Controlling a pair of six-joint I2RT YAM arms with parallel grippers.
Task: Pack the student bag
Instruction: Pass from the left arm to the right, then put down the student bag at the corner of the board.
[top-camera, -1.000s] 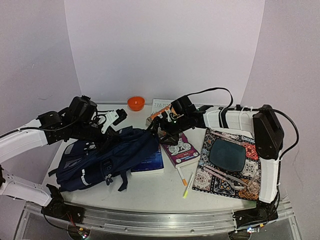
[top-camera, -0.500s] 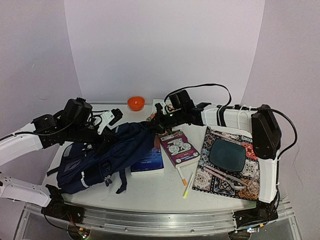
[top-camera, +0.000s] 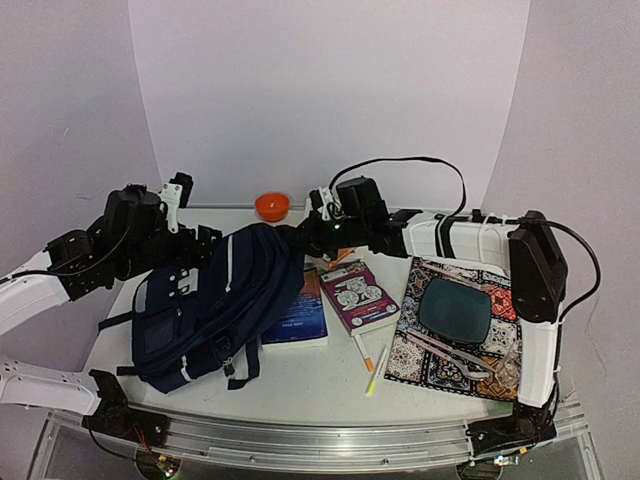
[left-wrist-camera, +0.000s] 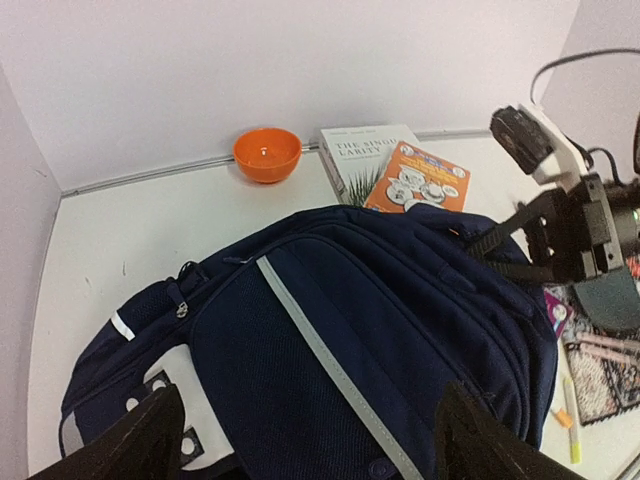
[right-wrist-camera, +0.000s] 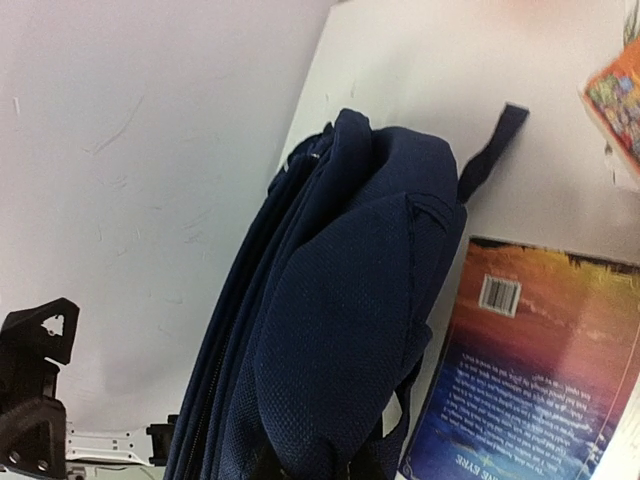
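The student bag (top-camera: 215, 295) lies on its back on the left half of the table (top-camera: 300, 385), front pocket facing up and its top end pointing toward the back wall. No opening shows in any view: the front panel looks closed, and the grey lining is not visible. Nothing can be seen inside it, so the packing looks barely begun.

The right gripper (top-camera: 308, 236) sits at the bag's top end. Its fingers barely show in its own wrist view, where navy fabric hangs in the middle of the picture. Judging from that and from the overhead view, it appears closed on a fold of the bag's top edge. The left gripper (left-wrist-camera: 310, 392) hangs above the front panel with its fingers spread wide, holding nothing.

Everything that might go in lies outside. A blue book (top-camera: 305, 320) is partly tucked under the bag's right side, with a maroon book (top-camera: 357, 295) just beside it. An orange book (left-wrist-camera: 417, 180) and a white book (left-wrist-camera: 365, 155) rest beyond the bag's top, near an orange bowl (top-camera: 271, 206). Two pens (top-camera: 376, 372) lie near the front, beside a patterned mat (top-camera: 405, 350) carrying a dark tray (top-camera: 455, 308).

What is left, by this reading, is nearly all of it: opening the main compartment, loading the books and pens, then closing up.
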